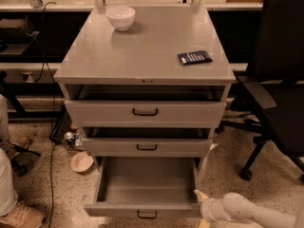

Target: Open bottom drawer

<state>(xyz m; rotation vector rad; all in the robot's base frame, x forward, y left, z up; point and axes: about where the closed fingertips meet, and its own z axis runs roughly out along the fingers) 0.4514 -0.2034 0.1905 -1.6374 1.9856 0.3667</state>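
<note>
bottom drawer [118,209] stands open, gripper [203,208] at its right front corner.

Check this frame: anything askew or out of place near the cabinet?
Nothing damaged or spilled. The bottom drawer sits pulled far out, empty; top drawer and middle drawer are slightly ajar. Oddest: a bowl and a can on the floor left of the cabinet. The gripper is by the bottom drawer's right front corner.
</note>
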